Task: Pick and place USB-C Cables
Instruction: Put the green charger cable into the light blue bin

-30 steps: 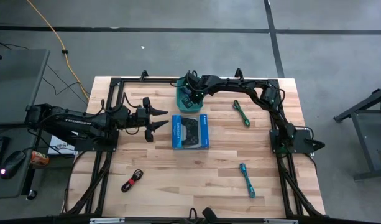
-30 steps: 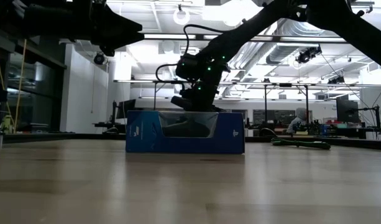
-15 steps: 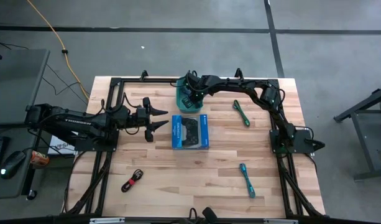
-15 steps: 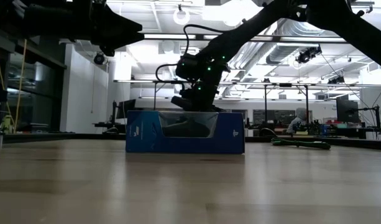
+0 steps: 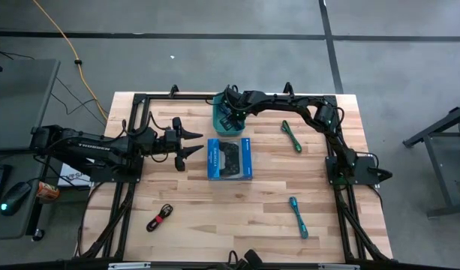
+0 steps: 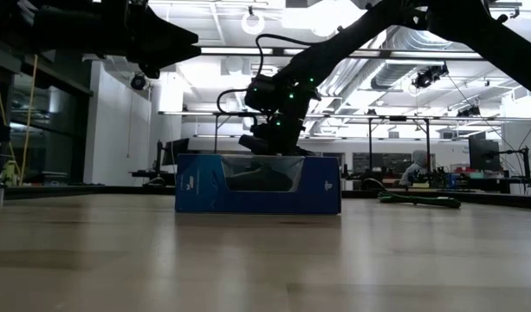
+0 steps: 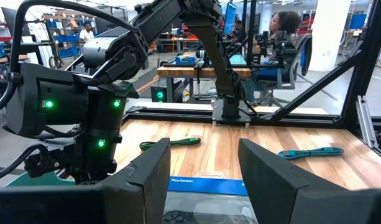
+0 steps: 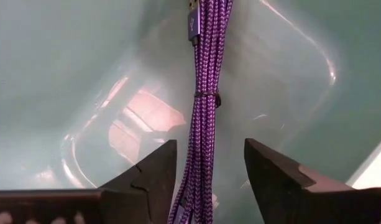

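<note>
At the table's 7 o'clock edge the black-and-red cable (image 5: 160,217) was seen; the teal cable (image 5: 299,217) at 5 o'clock; the green cable (image 5: 291,136) at 1 o'clock. Inside the teal bin (image 5: 217,120) at 12 o'clock, the purple cable (image 8: 204,106) was seen lying unclamped between the parted fingers of the right gripper (image 8: 206,177). Left gripper (image 5: 189,142) was held spread at 9 o'clock, beside the blue box (image 5: 230,159).

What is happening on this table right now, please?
The right gripper is down inside the teal bin with its fingers open around a purple braided cable that lies on the bin's floor. The left gripper hangs open beside the blue controller box, holding nothing. Three more cables lie on the table: green, teal, and black with red.
</note>
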Controlling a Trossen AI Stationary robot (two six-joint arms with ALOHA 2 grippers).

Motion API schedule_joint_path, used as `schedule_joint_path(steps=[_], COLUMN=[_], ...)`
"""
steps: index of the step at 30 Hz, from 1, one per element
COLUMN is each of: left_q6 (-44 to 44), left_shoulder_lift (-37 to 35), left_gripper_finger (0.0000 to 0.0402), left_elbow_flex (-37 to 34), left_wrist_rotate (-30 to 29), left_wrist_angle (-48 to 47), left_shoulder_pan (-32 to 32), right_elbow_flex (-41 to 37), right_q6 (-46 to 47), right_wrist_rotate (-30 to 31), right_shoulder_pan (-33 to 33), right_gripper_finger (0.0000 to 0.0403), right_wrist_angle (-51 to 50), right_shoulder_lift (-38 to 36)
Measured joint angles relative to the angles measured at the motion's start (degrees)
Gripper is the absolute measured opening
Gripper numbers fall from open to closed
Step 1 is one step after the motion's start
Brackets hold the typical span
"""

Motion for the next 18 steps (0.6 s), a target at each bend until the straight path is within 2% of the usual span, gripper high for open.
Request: schedule_joint_path(steps=[8,12,18], left_q6=[-0.02,-0.05,-0.15], left_shoulder_lift=[0.00,0.00,0.00], left_gripper_finger=[0.0170,0.0170,0.0170], left_elbow_flex=[0.00,0.00,0.00], left_wrist_rotate=[0.00,0.00,0.00], left_wrist_angle=[-0.02,-0.02,-0.11], left_shoulder_pan=[0.00,0.00,0.02], right_elbow_flex=[0.00,0.00,0.63], right_q6=[-1.00,-3.04,-6.41], right_wrist_rotate=[-0.21,-2.99,-3.30], right_shoulder_pan=[0.00,-0.02,-0.02], right_gripper_finger=[0.0180,0.0178,0.0177], right_wrist_angle=[0.00,-0.02,-0.91], right_shoulder_lift=[0.00,-0.32,-3.46])
